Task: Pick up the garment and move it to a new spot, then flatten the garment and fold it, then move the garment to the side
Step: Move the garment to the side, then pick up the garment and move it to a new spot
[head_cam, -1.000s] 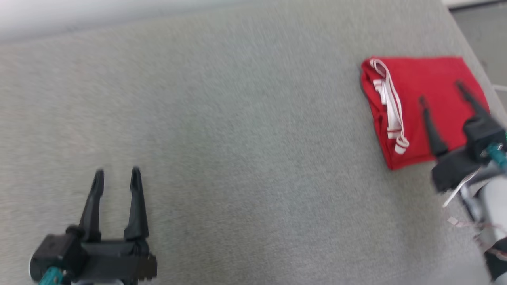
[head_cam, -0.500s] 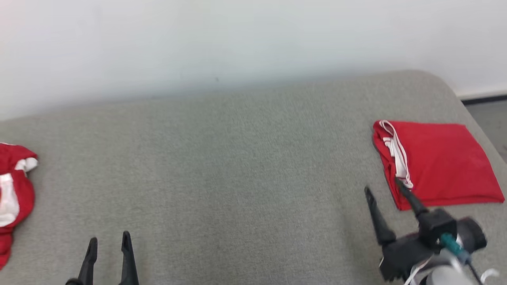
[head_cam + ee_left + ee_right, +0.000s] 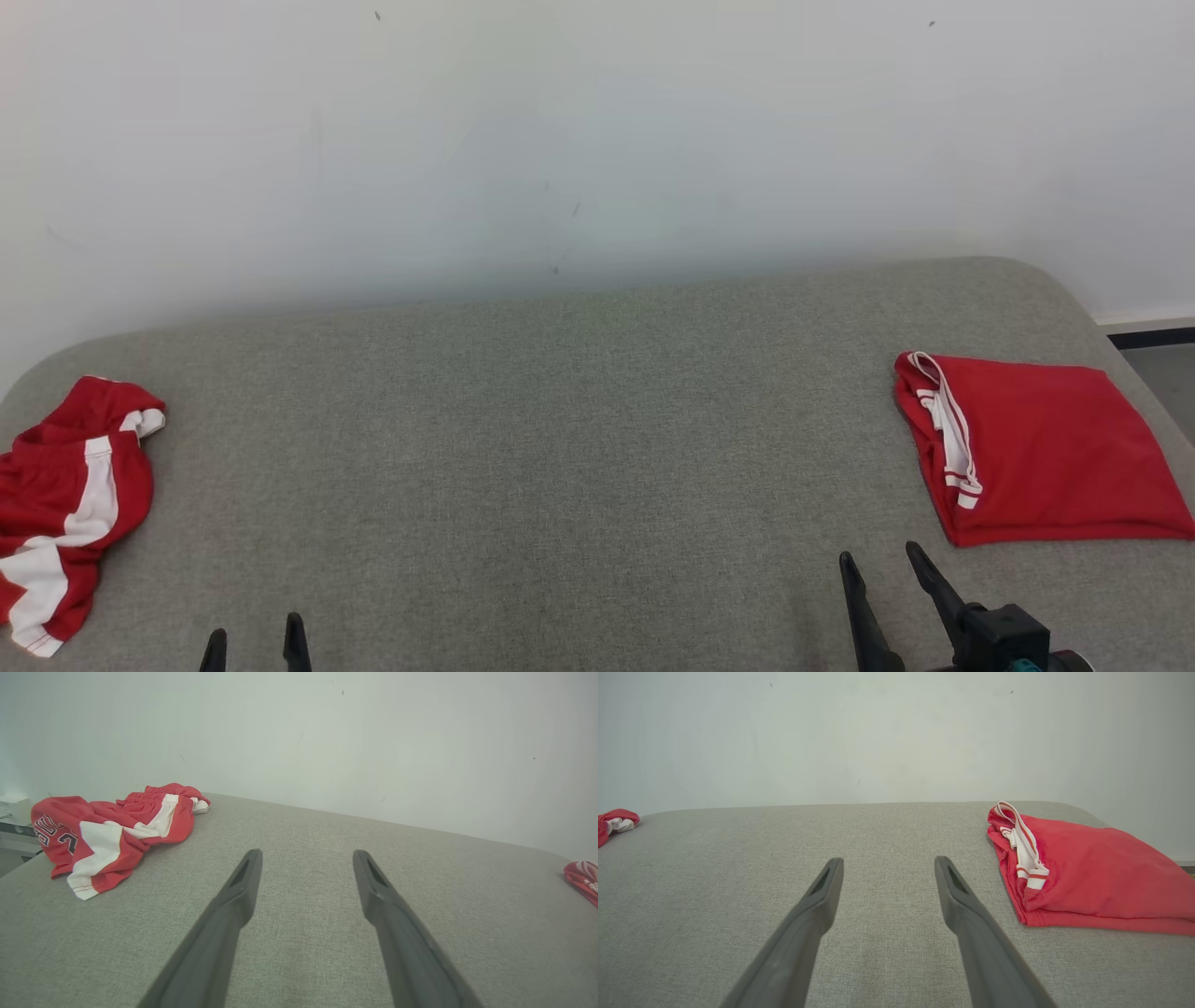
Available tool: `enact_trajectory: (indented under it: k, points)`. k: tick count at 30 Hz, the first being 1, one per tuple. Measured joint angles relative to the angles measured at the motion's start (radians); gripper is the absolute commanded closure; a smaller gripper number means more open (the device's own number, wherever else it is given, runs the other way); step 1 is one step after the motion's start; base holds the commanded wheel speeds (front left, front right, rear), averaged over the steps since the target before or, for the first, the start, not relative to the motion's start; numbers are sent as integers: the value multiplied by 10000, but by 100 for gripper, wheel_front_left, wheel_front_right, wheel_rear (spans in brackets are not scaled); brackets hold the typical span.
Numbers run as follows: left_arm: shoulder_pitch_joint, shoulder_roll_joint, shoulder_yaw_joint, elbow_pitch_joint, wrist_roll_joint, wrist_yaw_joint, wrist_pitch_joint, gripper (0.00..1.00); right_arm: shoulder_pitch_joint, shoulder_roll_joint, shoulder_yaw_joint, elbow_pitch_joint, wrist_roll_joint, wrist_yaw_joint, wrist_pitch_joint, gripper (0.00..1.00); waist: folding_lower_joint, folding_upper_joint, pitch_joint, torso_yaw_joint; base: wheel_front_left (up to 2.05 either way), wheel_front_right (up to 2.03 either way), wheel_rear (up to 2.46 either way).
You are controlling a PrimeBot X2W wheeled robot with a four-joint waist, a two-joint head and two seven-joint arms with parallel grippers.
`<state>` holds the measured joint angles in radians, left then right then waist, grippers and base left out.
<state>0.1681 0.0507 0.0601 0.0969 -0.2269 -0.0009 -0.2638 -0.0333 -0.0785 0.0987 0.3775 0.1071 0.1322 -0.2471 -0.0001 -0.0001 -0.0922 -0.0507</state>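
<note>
A folded red garment [image 3: 1036,448] with white trim lies flat at the right end of the grey surface [image 3: 560,448]; the right wrist view has it [image 3: 1083,877] to the right of my fingers. A crumpled red and white garment [image 3: 65,495] lies at the left end, also seen ahead-left as the crumpled garment [image 3: 112,830] in the left wrist view. My right gripper [image 3: 878,560] is open and empty, low at the front right, short of the folded garment. My left gripper [image 3: 254,639] is open and empty at the bottom edge, apart from the crumpled one.
A pale wall [image 3: 597,140] rises behind the grey surface. The surface's rounded right corner meets a dark skirting strip and floor [image 3: 1153,341]. A white box on a ledge [image 3: 14,807] sits past the left end. Bare grey cloth lies between the two garments.
The head camera has tilted up, bringing the wall and the crumpled garment into view. My right gripper has drawn back off the folded garment toward the front; both grippers stay open.
</note>
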Motion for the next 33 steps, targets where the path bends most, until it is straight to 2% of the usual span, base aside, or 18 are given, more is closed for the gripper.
enact_trajectory:
  k: [22,33]
  points:
    - [55,0,8,117,-17,-79,0,0,230,265,-493,-90,-111,0,-102,0,1,1,-24,248,0,0,0]
    - [-12,-2,115,63,15,-73,-2,0,259,270,-368,-12,-25,0,-130,0,1,2,-17,975,0,0,0]
